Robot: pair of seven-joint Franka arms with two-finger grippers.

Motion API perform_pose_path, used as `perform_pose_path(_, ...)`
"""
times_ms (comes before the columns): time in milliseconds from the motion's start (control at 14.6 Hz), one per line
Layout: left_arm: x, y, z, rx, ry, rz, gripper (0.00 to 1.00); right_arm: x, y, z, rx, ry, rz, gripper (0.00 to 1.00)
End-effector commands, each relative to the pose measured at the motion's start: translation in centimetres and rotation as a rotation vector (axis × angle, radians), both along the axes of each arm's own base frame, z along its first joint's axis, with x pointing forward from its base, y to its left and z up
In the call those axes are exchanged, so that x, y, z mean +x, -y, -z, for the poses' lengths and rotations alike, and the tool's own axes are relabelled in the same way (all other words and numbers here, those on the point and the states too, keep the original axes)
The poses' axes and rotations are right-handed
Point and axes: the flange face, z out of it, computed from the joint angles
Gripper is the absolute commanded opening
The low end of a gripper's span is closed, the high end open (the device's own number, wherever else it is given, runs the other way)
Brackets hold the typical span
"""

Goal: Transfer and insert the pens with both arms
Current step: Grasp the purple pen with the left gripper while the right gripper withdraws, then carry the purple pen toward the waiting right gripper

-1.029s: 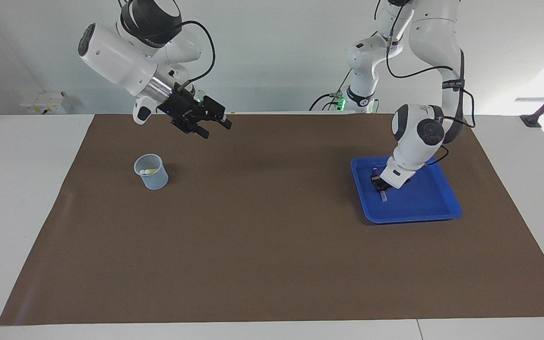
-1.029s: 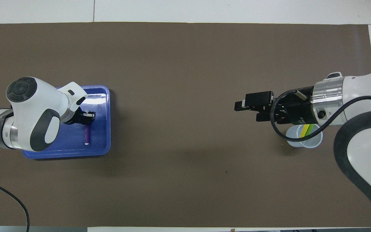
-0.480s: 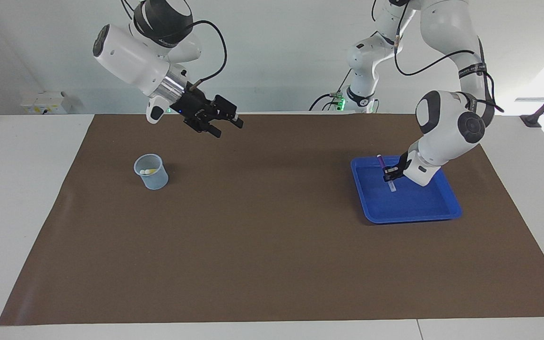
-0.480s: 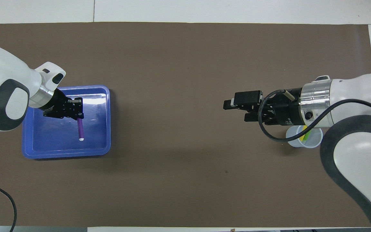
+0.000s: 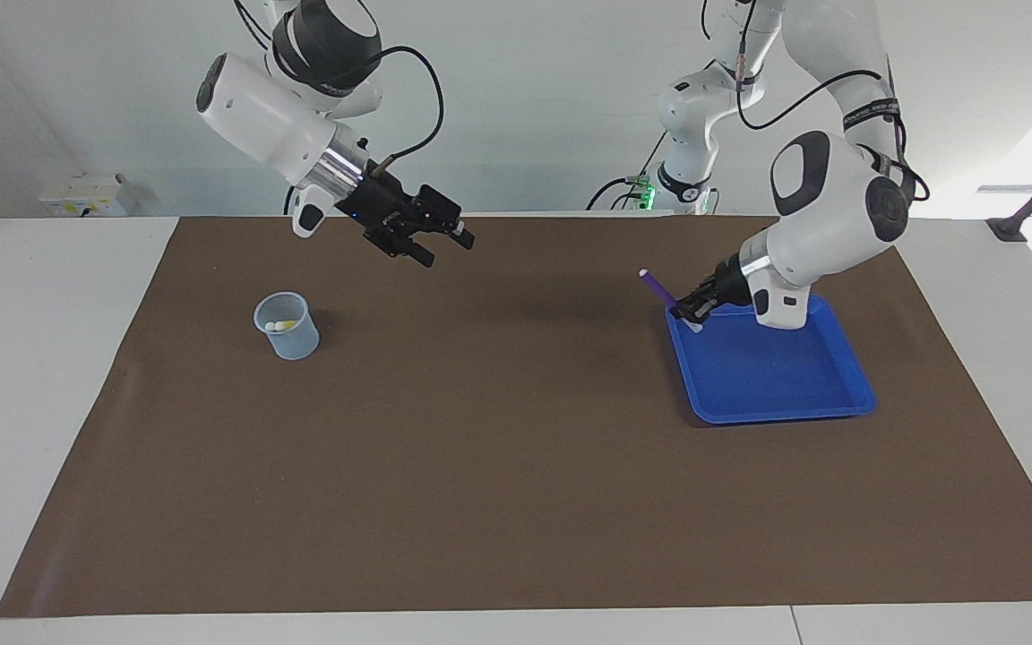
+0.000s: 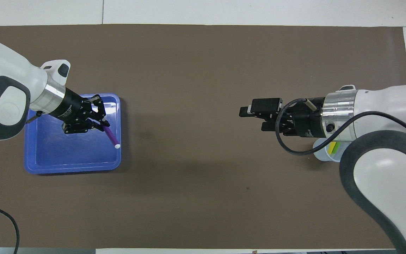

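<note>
A: Overhead view first. Where is the purple pen (image 6: pixel 110 134)?

B: Pinched in the left gripper (image 6: pixel 101 124), over the blue tray (image 6: pixel 72 165), at the tray's edge toward the desk's middle. The fingers press together on the pen's shaft. Its pale end (image 6: pixel 117 146) points down toward the robots' edge of the desk.

A: And from the facing view?

B: The pen (image 5: pixel 657 286) is clear of the tray (image 5: pixel 776 408), tilted, with its pale-tipped purple end up over the brown mat (image 5: pixel 516 466) and its other end low at the tray's corner nearest the robots and the desk's middle. The left gripper (image 5: pixel 685 311) grips it near that lower end.

A: The right gripper?

B: Empty, up in the air over the mat. In the overhead view the right gripper (image 6: pixel 250 118) points toward the left arm's end, fingers spread apart. In the facing view it (image 5: pixel 444 242) hangs over the mat near the robots' edge.

A: The other pens?

B: They stand in the cup (image 5: pixel 287 326) on the mat toward the right arm's end. From above, the cup (image 6: pixel 321 155) is half covered by the right wrist, but the yellow pen (image 6: pixel 331 146) and the green pen (image 6: pixel 335 149) show inside, side by side.
</note>
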Motion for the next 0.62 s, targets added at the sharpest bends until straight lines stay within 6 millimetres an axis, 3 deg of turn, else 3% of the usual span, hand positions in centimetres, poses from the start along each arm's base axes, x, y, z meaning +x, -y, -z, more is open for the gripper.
perform_pose_path(0,-0.8,3.1,-1.3,-0.03,-0.121,-0.259,0.0,-0.9,-0.1,-0.2,0.02,0.005,0.041,1.0)
perform_pose_path(206,-1.7,7.1,-2.2,-0.071,-0.188,-0.408,0.0,-0.9,-0.1,0.1,0.035,-0.004,0.074,1.0)
perform_pose_path(274,-1.9,8.1,-2.2,-0.097,-0.205,-0.456,0.0,-1.3,-1.4,0.0,0.036,0.005,0.063,1.0)
perform_pose_path(549,-2.9,10.9,-2.6,-0.201,-0.252,-0.546,0.0,-1.9,-3.2,0.3,0.036,-0.001,0.097,1.0)
